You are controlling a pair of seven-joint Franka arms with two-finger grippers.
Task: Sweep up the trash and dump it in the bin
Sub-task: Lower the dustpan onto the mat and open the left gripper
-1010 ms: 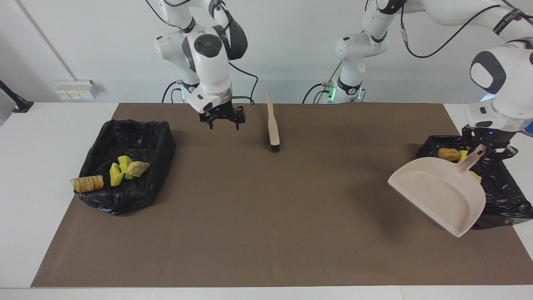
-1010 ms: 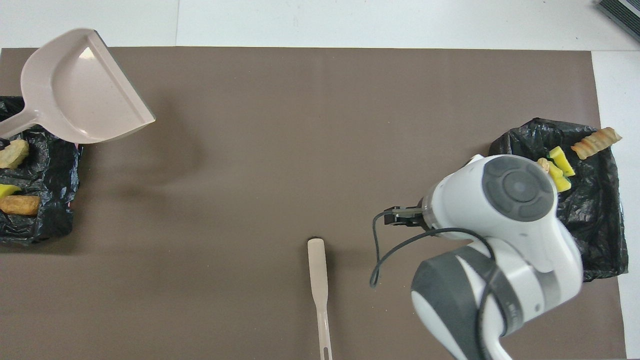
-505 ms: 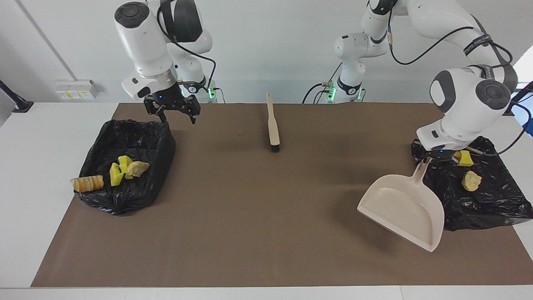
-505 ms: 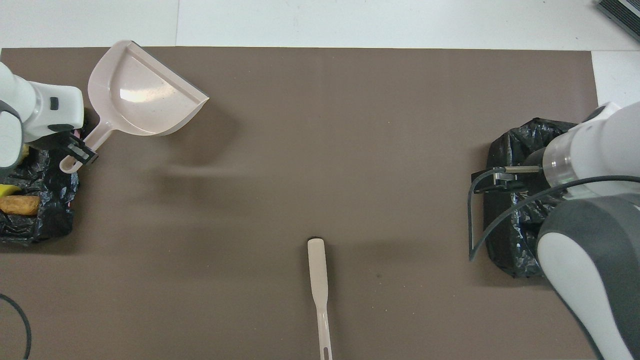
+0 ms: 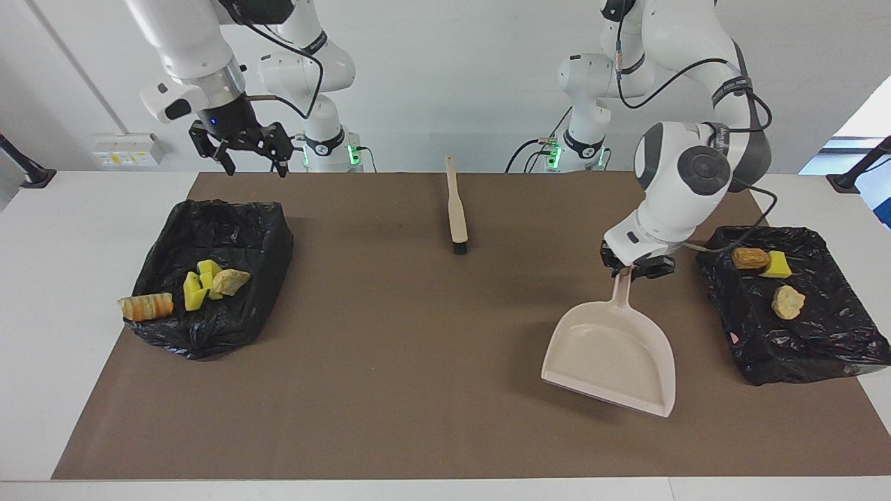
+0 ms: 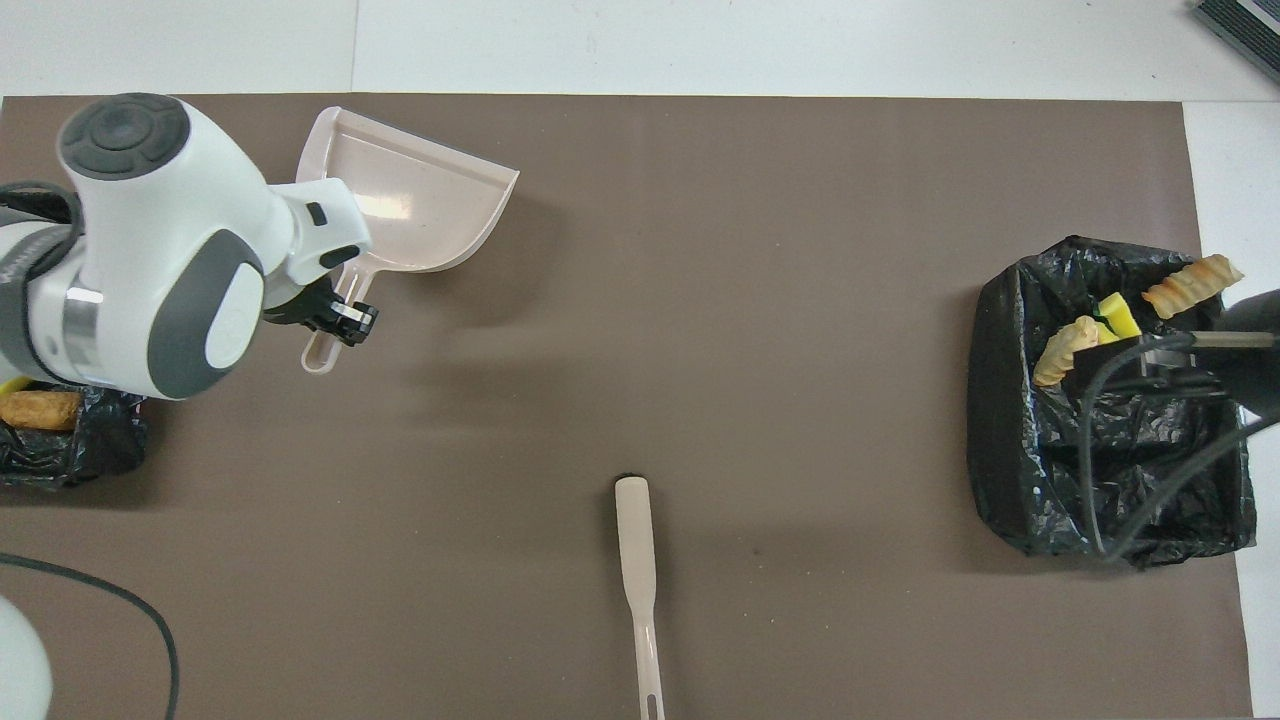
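The facing camera sits high across the table and looks back at both robots, wide enough to take in the whole brown mat (image 5: pixel 445 390) and both arm bases. The overhead camera hangs high above the robots' end, looking forward and steeply down, a half turn round. Both share the mat, the left gripper (image 5: pixel 637 268) (image 6: pixel 335 318) and the dustpan (image 5: pixel 612 355) (image 6: pixel 410 210) hanging from it; the brush (image 5: pixel 456 209) (image 6: pixel 635 560) lies well clear of that gripper in each.
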